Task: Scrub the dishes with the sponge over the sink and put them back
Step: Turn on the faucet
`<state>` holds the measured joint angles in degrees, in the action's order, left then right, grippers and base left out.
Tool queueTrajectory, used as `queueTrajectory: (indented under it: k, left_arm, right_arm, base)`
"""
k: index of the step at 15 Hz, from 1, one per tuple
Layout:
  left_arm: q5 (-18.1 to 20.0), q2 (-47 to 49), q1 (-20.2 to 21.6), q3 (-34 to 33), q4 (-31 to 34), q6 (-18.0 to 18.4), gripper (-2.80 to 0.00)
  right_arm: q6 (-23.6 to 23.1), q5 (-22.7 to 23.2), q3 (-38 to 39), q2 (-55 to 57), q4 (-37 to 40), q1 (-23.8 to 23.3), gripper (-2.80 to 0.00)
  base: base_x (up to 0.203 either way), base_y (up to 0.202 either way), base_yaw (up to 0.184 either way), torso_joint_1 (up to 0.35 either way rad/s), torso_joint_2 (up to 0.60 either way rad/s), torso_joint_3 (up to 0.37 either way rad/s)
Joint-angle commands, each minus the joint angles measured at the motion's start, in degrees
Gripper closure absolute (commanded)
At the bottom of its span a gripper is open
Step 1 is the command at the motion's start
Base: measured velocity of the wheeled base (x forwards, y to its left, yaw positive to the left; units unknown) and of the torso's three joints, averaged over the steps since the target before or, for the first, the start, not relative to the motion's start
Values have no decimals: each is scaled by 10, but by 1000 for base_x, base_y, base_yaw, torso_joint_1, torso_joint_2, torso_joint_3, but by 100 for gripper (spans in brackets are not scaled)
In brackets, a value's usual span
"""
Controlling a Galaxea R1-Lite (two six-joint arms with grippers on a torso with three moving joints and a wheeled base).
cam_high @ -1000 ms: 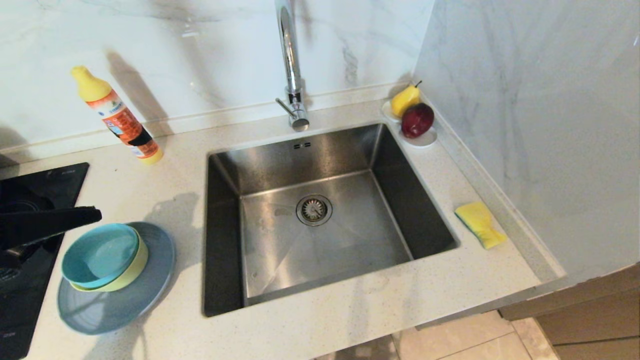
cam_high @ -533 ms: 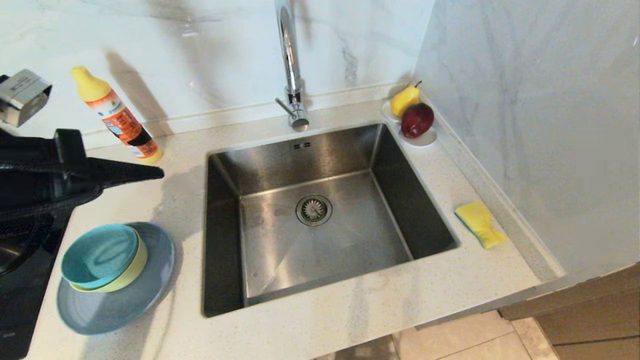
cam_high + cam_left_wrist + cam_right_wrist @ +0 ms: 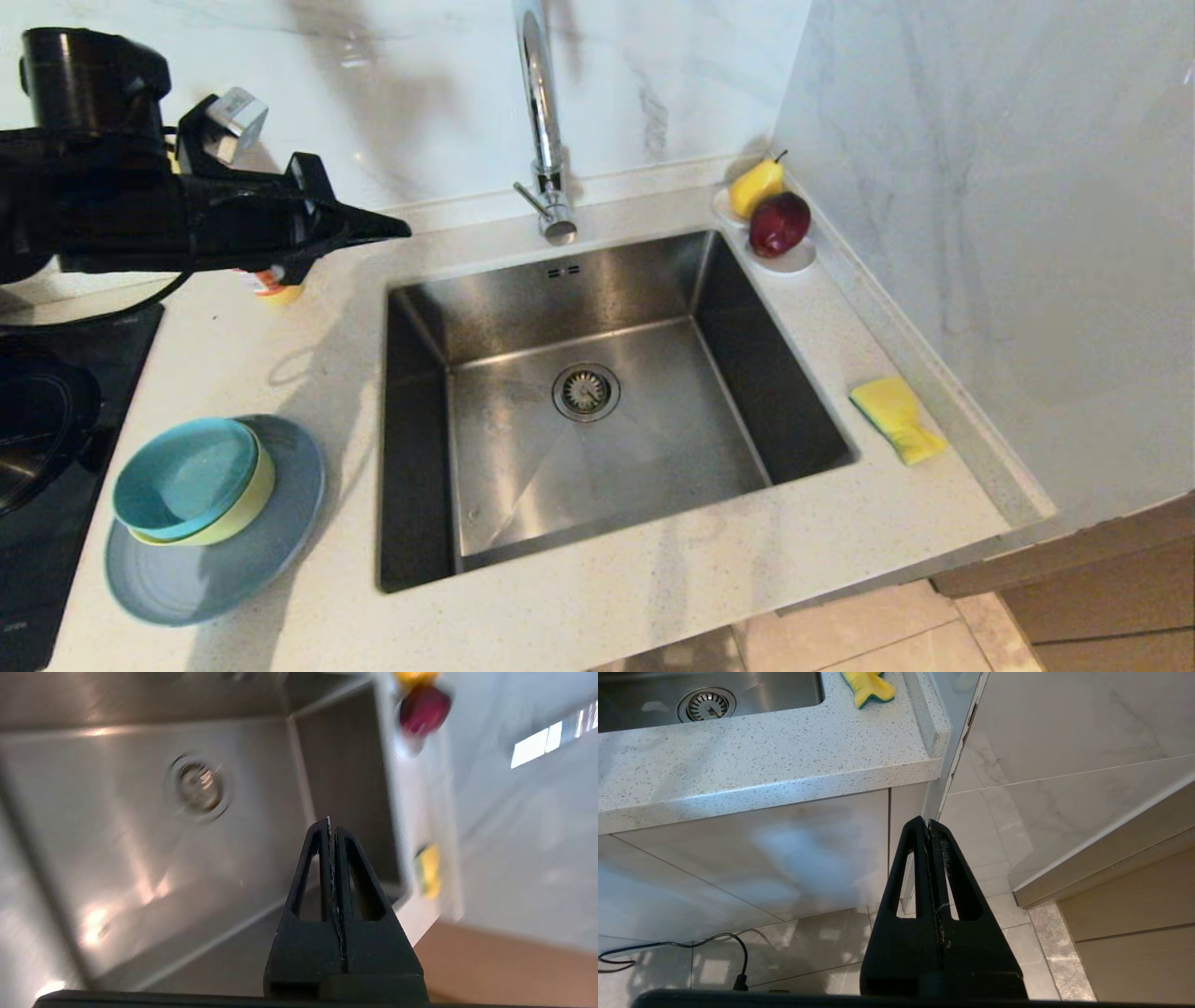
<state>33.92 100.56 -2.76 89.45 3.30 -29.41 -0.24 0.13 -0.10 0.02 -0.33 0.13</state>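
Kitchen counter [image 3: 653, 597] with a steel sink [image 3: 597, 411] set in the middle, tap [image 3: 541, 112] behind. Left of the sink, on the counter: a grey-blue plate [image 3: 215, 569] carrying a yellow-green bowl [image 3: 247, 509] with a teal bowl [image 3: 182, 476] nested inside. Right of the sink, well apart from the dishes: a yellow sponge [image 3: 896, 417], green underside showing from the right wrist camera. Left gripper [image 3: 397, 227] raised above the counter near the sink's back left corner, fingers pressed together, nothing between. Partly hidden behind the arm, probably a detergent bottle [image 3: 271, 285]. Right gripper [image 3: 928, 823] higher than the counter, out past its front edge, pointing at the floor, fingers pressed together and empty. Back right corner: white dish [image 3: 794, 261] with a pear [image 3: 754, 187] and a dark red fruit [image 3: 780, 224].
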Motion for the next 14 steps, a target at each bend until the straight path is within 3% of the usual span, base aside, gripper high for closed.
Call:
queueTrajectory:
  k: [1, 4, 8, 9, 14]
  left_arm:
    - [-8, 83, -30, 50, -39, -36, 0]
    - [-57, 129, -64, 99, -74, -45, 0]
    - [-95, 175, -70, 180, -77, -68, 0]
    - [-114, 181, -70, 184, -87, -71, 0]
    - [-138, 204, -70, 183, -174, -86, 0]
  right_arm:
    - [0, 0, 0, 0, 0, 0, 0]
    - [0, 0, 0, 0, 0, 0, 0]
    - [0, 0, 0, 0, 0, 0, 0]
    - [0, 0, 0, 0, 0, 0, 0]
    - [0, 0, 0, 0, 0, 0, 0]
  base:
    - [0, 0, 0, 0, 0, 0]
    - [0, 0, 0, 0, 0, 0]
    - [0, 0, 0, 0, 0, 0]
    - [0, 0, 0, 0, 0, 0]
    - [0, 0, 0, 0, 0, 0]
